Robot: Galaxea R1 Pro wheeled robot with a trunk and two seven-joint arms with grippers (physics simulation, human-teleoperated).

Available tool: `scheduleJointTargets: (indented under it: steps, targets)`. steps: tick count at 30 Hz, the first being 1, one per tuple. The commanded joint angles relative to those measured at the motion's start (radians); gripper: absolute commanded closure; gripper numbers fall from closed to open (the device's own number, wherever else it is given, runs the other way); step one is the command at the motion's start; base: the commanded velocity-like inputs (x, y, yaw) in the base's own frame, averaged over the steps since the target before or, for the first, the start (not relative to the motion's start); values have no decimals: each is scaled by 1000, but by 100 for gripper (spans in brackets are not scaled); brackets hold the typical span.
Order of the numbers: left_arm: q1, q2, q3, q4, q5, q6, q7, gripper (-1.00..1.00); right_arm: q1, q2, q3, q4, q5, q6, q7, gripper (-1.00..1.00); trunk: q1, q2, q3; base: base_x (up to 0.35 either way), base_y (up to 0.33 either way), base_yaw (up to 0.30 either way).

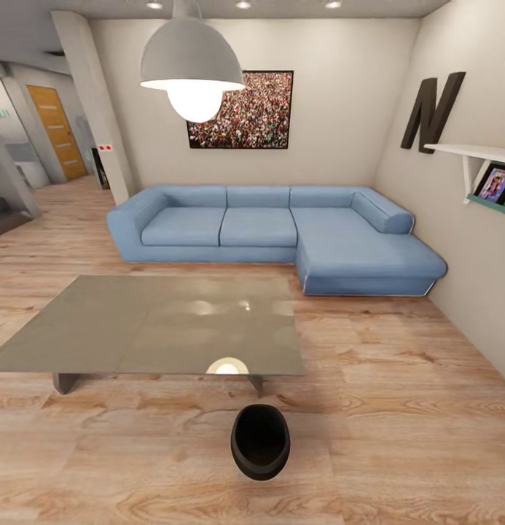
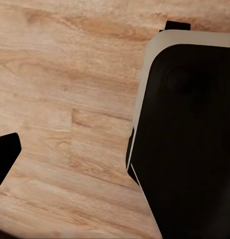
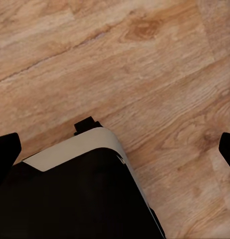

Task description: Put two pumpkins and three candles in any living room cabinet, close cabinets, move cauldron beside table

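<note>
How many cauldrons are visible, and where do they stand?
1. The cauldron stands on the wooden floor, just in front of the low table, near its right corner.

**Living room layout**

The cauldron (image 1: pixel 260 441) stands on the floor (image 1: pixel 398 437) just in front of the table (image 1: pixel 157 324), near its right corner; behind the table sits the sofa (image 1: pixel 281 233) against the wall; a lamp (image 1: pixel 192 62) hangs above; a shelf (image 1: pixel 479 154) juts from the right wall.

One cauldron (image 1: pixel 260 440), one table (image 1: pixel 99 328), one sofa (image 1: pixel 274 233)
</note>
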Motion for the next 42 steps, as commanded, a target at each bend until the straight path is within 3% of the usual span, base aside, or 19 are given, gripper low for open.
scheduleJointTargets:
  steps: [1,11,22,33,42]
  targets:
    - [1,0,-9,-1,10,-1,3,-100,0,0,9,0,-9,-3,-4,-100,-4,7,4,0,0,0]
    - [6,-1,-9,4,9,-2,3,-100,0,0,7,0,-11,-68,-4,-100,-42,77,51,0,0,0]
    - [6,2,-9,4,8,-26,3,-100,0,-9,5,0,-10,-71,-4,-100,-84,154,93,0,0,0]
    - [6,0,-9,4,18,-28,3,-100,0,-2,6,0,-10,-60,-7,-100,-84,154,93,0,0,0]
    - [6,0,-6,-1,13,-28,5,-100,0,-5,5,1,-11,5,-6,-100,-84,154,93,0,0,0]
